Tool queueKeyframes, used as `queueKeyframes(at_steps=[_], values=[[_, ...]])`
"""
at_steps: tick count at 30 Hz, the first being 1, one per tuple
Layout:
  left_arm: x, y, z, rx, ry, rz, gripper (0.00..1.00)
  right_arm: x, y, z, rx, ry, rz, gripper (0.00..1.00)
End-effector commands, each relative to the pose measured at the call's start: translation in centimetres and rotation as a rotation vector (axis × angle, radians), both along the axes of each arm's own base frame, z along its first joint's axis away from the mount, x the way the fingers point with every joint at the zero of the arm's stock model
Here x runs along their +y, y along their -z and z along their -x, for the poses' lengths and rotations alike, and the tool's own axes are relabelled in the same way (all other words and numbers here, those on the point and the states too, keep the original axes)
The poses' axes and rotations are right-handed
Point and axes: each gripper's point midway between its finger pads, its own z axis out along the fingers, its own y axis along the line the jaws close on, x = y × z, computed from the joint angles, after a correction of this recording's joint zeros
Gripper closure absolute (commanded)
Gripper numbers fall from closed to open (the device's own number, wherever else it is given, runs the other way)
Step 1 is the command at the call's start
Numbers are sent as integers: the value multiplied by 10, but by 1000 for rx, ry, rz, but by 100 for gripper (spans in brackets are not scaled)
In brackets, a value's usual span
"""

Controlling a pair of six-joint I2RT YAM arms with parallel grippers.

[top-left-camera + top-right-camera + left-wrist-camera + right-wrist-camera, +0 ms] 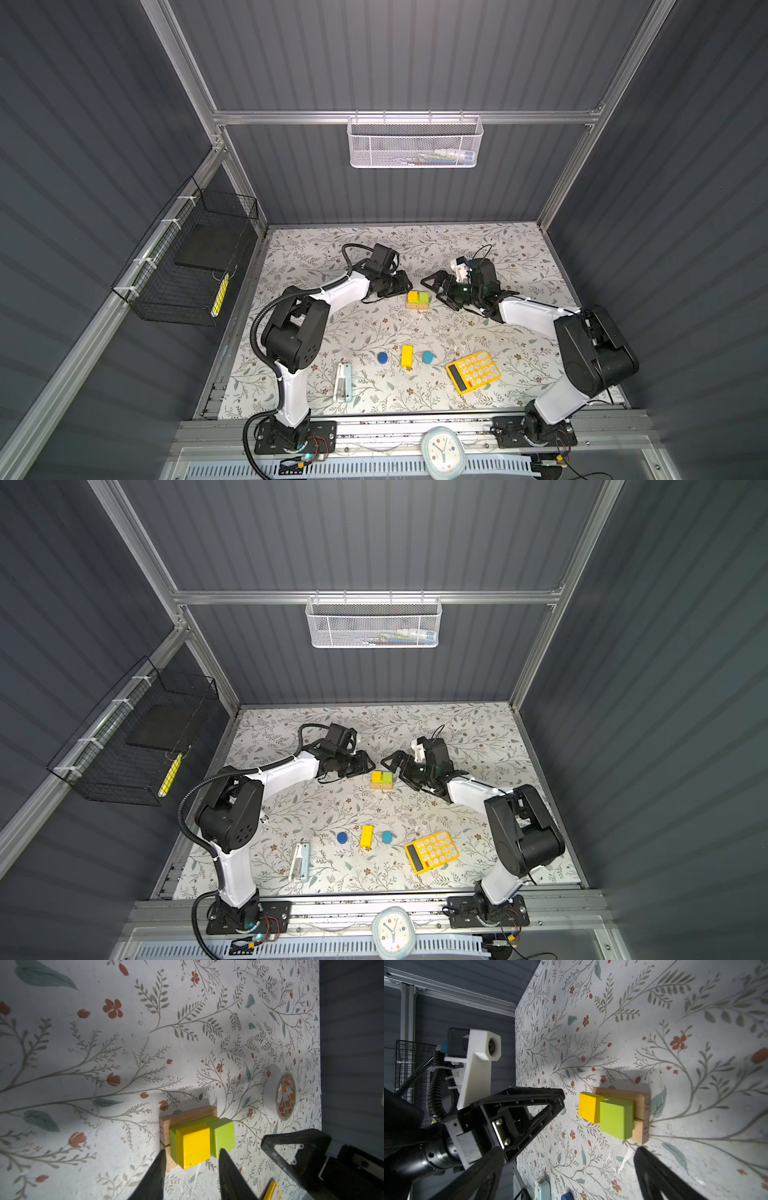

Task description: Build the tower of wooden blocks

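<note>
The wood block tower stands mid-table: two tan bars side by side carry a lime-green bar, with a yellow cube and a lime-green cube on top. My left gripper is open, one fingertip either side of the yellow cube's near end, neither pressing it. Just right of the tower my right gripper is open wide and empty. In both top views a yellow bar lies near the front between two blue cylinders.
A yellow calculator lies front right and a white and pale-blue stapler front left. A clear tape roll stands to the right of the tower. A clock sits on the front rail.
</note>
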Motion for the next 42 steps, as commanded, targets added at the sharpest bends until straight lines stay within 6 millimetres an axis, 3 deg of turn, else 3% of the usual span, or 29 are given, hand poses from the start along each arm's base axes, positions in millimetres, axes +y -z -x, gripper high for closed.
queueKeyframes(at_steps=[1,42], values=[[-6,10,7,32,15,8,60,1,-1,-3,-9,6,-32,1],[-23,17,12,47,38,8,66,11,22,-12,40,7,-115,1]])
